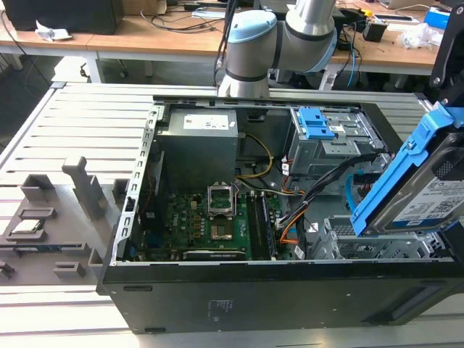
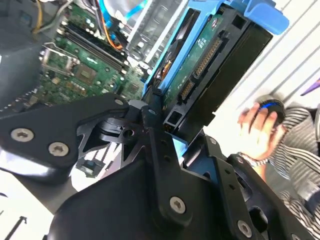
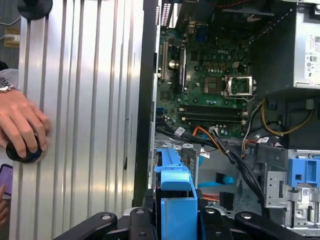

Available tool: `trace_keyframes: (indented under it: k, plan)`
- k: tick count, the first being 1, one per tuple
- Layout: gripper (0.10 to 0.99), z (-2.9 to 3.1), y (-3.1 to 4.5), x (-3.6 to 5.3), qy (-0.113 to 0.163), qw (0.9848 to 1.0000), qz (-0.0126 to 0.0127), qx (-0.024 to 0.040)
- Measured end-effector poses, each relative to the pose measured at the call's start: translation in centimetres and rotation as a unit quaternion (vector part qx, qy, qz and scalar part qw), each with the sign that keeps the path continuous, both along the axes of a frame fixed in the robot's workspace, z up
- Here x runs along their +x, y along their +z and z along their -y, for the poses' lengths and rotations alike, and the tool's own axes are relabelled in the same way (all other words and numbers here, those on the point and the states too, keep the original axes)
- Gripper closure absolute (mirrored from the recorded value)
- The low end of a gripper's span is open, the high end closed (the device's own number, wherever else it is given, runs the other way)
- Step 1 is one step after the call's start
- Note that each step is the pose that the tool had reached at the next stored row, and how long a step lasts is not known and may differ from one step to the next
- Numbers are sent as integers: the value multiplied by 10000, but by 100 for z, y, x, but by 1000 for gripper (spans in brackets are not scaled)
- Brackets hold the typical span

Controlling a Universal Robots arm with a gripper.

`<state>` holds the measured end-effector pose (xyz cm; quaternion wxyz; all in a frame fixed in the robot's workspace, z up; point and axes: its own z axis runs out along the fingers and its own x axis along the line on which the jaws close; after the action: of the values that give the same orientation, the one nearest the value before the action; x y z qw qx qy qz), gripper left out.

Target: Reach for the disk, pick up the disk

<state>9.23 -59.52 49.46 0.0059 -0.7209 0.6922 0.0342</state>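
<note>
One robot arm (image 1: 290, 32) with pale blue joint caps and silver tubes stands behind an open black desktop computer case (image 1: 275, 290) that lies on its side on a ribbed grey metal table (image 1: 72, 123). At the exterior view's right edge, the disk (image 1: 428, 199), a flat silver hard drive with a white barcode label set in a blue plastic carrier frame, hangs tilted in the air above the case's drive-bay corner, clear of the bays below it. In the second wrist view the black gripper (image 2: 167, 132) is clamped on the disk (image 2: 210, 65), its fingers (image 2: 150, 117) pressed against the blue frame beside the drive's connector edge. In the first wrist view the blue frame (image 3: 175, 187) rises between the black gripper links.

Inside the case lie a green motherboard (image 1: 217, 225) with an empty processor socket, a grey metal power supply box (image 1: 199, 148), bundled black, orange and yellow cables (image 1: 304, 199), and a second blue carrier (image 1: 317, 122) seated in the upper drive cage. Grey fixture blocks (image 1: 83, 185) sit on the table at the exterior view's left. A person's hand (image 3: 22, 125) rests on a small dark round object (image 3: 22, 152) on the table beside the case.
</note>
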Motion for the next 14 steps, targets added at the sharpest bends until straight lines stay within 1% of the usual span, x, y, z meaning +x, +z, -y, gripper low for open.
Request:
trace_keyframes:
  k: [1, 2, 5, 6, 8, 9, 14]
  plan:
    - [718, 0, -3, 0, -23, 10000, 0, 26]
    - [718, -1, -7, 1, -63, 10000, 0, 28]
    - [718, 0, -23, 2, -306, 9995, 1, 11]
    - [718, 0, -31, 8, -365, 9993, 2, -44]
    - [718, -5, -41, 13, -365, 9993, 4, -86]
    - [718, -22, -45, 15, -365, 9993, 4, -109]
    - [718, -143, -49, 20, -364, 9992, 6, -147]
